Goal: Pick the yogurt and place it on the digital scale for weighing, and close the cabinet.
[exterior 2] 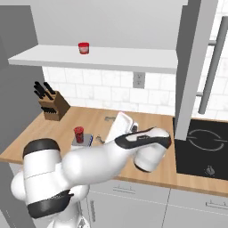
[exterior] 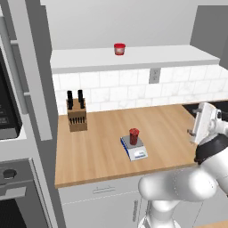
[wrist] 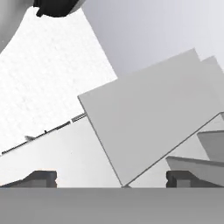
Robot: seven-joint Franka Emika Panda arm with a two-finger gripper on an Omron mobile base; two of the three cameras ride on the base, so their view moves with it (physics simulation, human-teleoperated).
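- Wooden counter (exterior: 102, 147) carries the flat grey digital scale (exterior: 134, 148); the dark red tapered yogurt (exterior: 134, 136) stands on it.
- Pincer (wrist: 111, 178) gapes wide, empty.
- Yogurt looks light, slick; the light grey cabinet (exterior 2: 196, 67), at two o'clock, has a slim bar handle to grasp.

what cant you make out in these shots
- Digital scale: display too small to read in the left base view; in the right base view the arm covers part of it.
- Yogurt: label too small to read in either base view.
- Cabinet: doors cut off by the frame edges.
- Gripper: open in the hand view; what it faces is unclear.
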